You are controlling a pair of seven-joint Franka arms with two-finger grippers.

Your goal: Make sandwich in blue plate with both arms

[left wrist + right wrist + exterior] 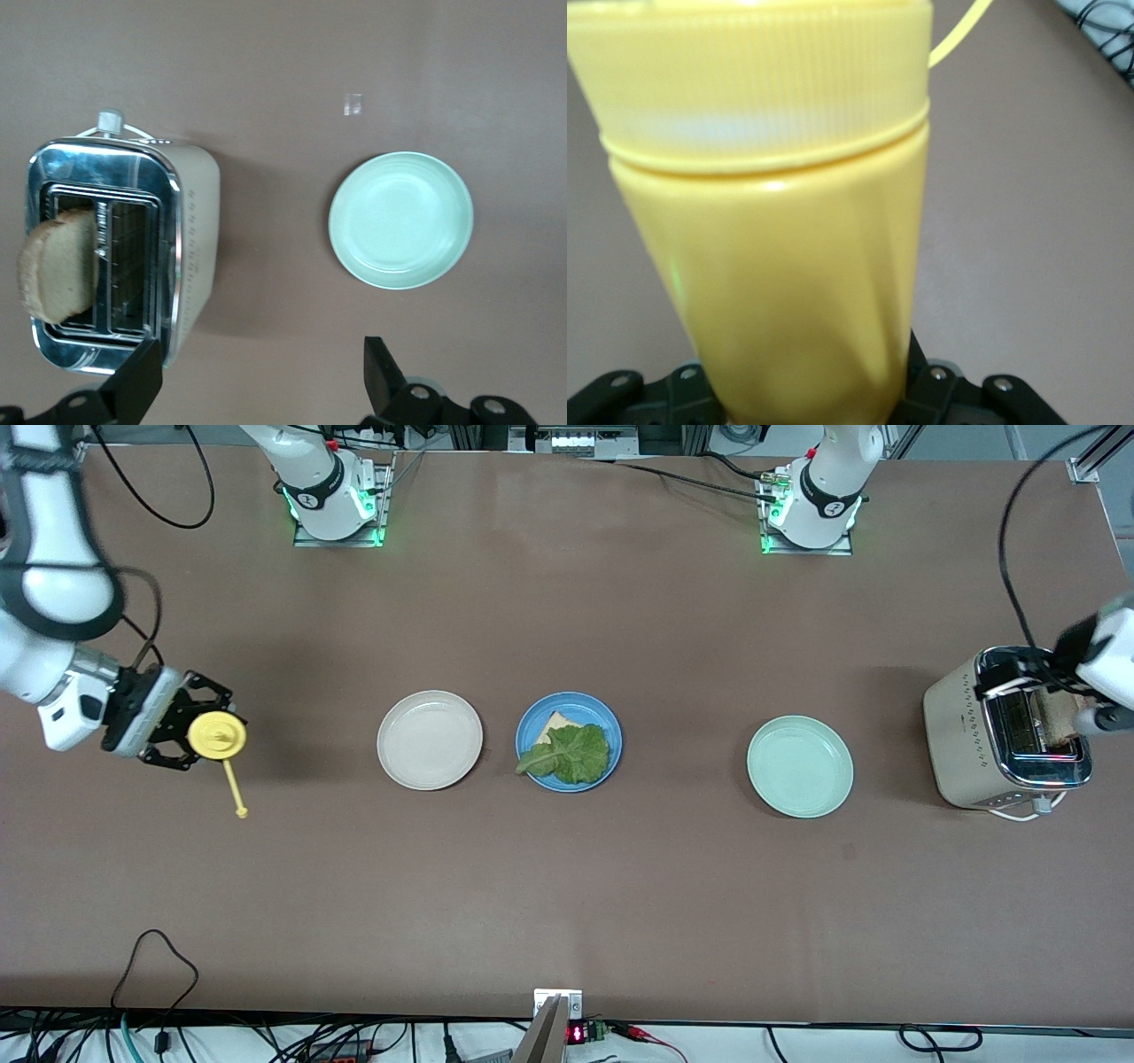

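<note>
Front view: blue plate [532, 724] holds bread, lettuce; right gripper [190, 735] grips yellow bottle [218, 737]; left gripper [261, 376] gapes

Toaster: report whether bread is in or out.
In. A browned bread slice stands in one slot of the toaster, rising above its rim; the other slot looks empty.

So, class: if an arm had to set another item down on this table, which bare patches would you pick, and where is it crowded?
Bare brown table runs wide between the plate row and the front camera's edge. Another bare band lies between the plates and the arm bases. A gap separates the blue plate from the mint-green plate. Crowded: cream plate beside blue plate; toaster under the left gripper; yellow bottle in the right gripper.
</note>
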